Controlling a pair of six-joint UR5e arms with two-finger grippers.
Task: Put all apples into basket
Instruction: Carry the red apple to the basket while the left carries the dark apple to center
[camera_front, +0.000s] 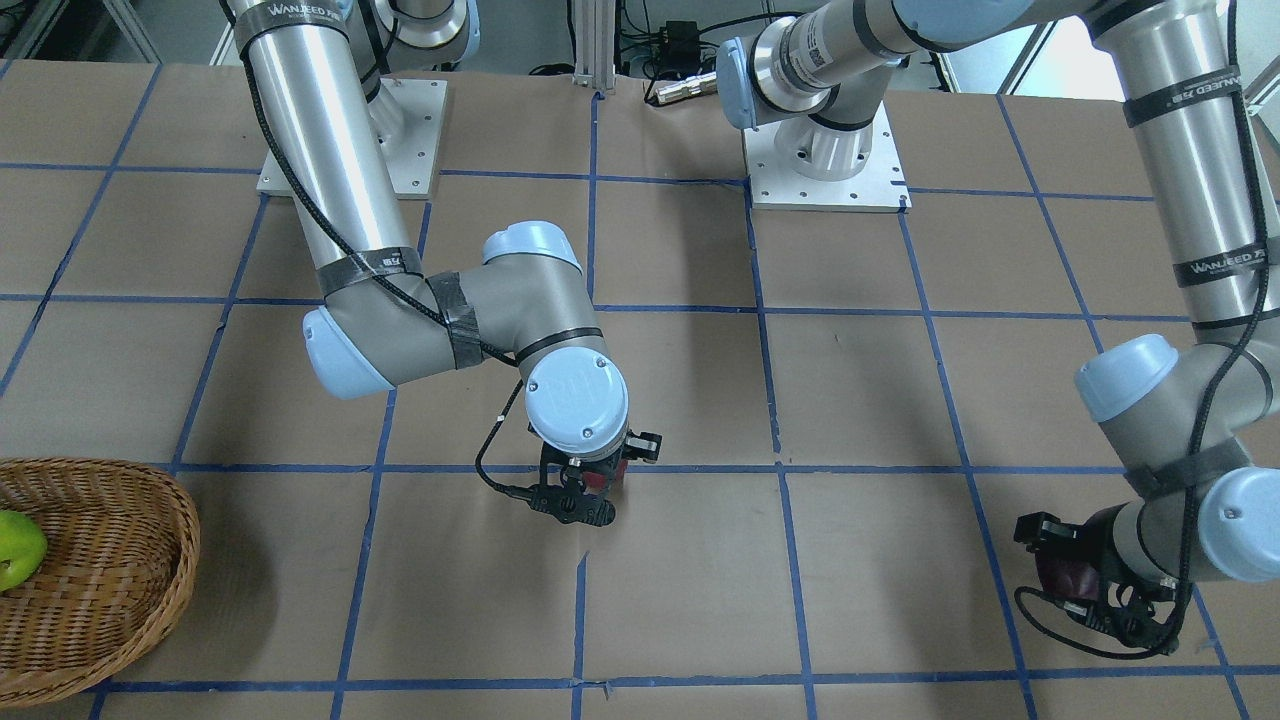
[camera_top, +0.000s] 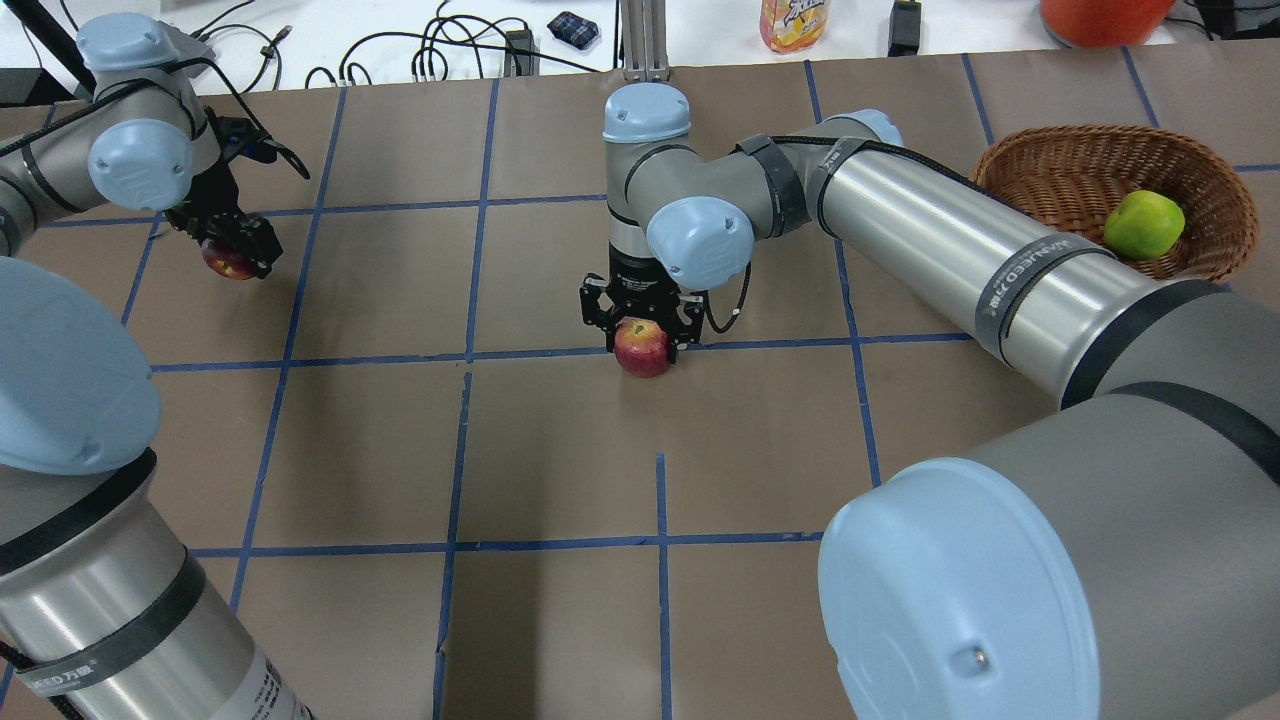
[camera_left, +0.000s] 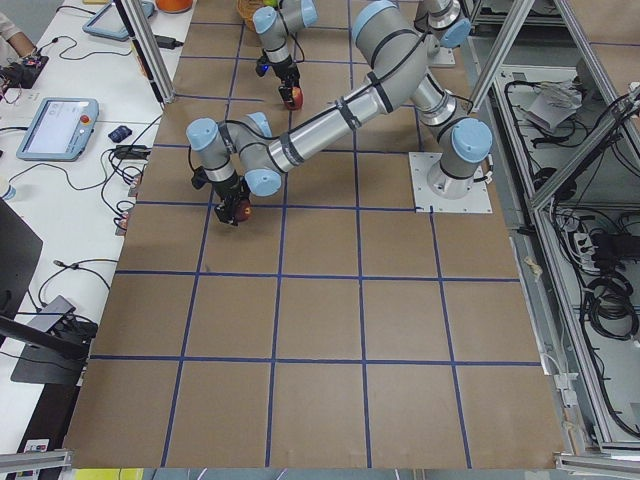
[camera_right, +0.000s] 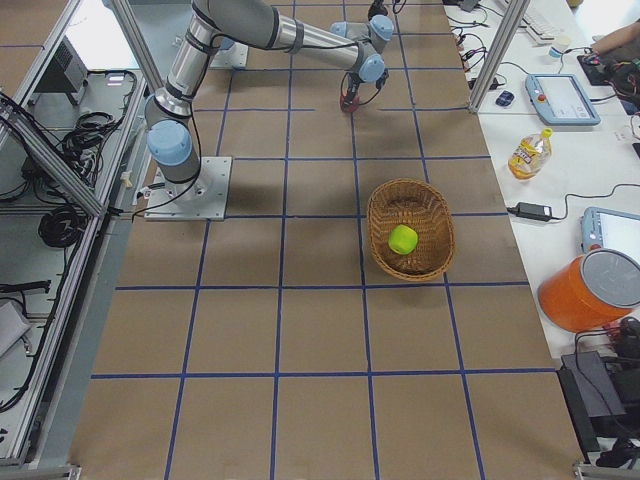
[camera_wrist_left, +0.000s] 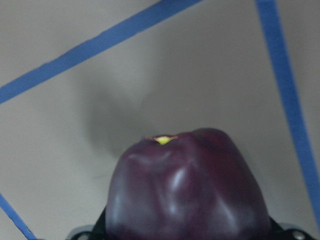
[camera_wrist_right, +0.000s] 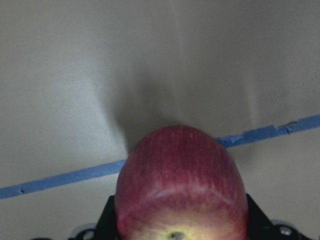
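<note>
The wicker basket (camera_top: 1005, 160) stands at the table's far right and holds the yellow-green apple (camera_top: 1143, 224). In the front view the basket (camera_front: 185, 545) is at the lower left with the yellow-green apple (camera_front: 15, 550) in it. My right gripper (camera_top: 645, 335) is at the table's middle, shut on the red apple (camera_top: 643, 348), which fills the right wrist view (camera_wrist_right: 180, 185). My left gripper (camera_top: 232, 248) is at the far left, shut on the dark maroon apple (camera_top: 226, 260), which fills the left wrist view (camera_wrist_left: 185, 190). Both apples are low over the table.
The table (camera_top: 560, 450) is brown paper with a blue tape grid. Both arm bases (camera_front: 825, 150) are bolted on white plates at the robot's side. A juice bottle (camera_top: 793, 22), cables and an orange container (camera_top: 1100, 15) lie beyond the far edge.
</note>
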